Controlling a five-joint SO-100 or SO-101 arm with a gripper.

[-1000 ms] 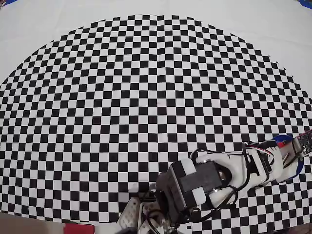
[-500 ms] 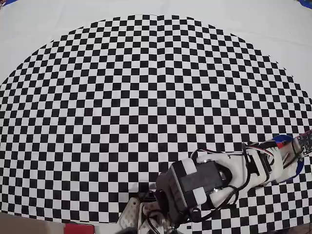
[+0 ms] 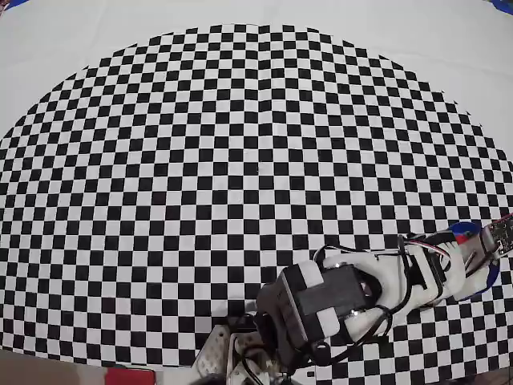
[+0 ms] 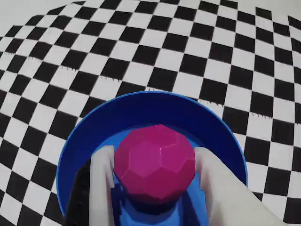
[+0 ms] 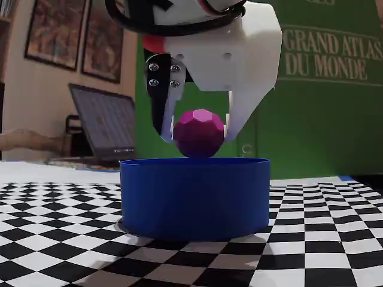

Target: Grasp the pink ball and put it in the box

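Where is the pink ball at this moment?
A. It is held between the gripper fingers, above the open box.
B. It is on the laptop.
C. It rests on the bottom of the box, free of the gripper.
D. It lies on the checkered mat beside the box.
A: in the fixed view the pink ball sits clamped in the gripper, at about rim height over the box.

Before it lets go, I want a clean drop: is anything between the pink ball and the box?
Nothing. In the fixed view the pink ball, held by the end effector, hangs just above the box rim; the wrist view shows only blue floor beneath.
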